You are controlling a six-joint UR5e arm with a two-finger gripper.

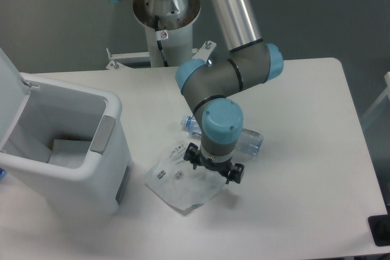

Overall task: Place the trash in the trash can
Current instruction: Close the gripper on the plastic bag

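I see the white matte table [304, 211] filling most of the frame, its far right corner rounded. The arm [234, 35], a smooth silver tube with grey joints and blue end caps, runs from the top centre down to mid-frame. At the left edge stands the trash can [91, 178], a boxy white plastic bin with rounded corners and a grey panel on its right rim; its hinged lid [11, 98] is tipped up and open, and pale flat pieces lie inside. Just left of and below centre lies the wrapper [177, 184], a flat, crumpled sheet of white plastic with small black print, resting on the table close beside the bin. The crushed clear bottle [248, 140] lies at centre, mostly hidden behind the wrist, its bluish cap end at the left. The black gripper [214, 165] hangs over the wrapper's upper right edge with its fingers spread wide, holding nothing; I cannot tell whether it touches the sheet.
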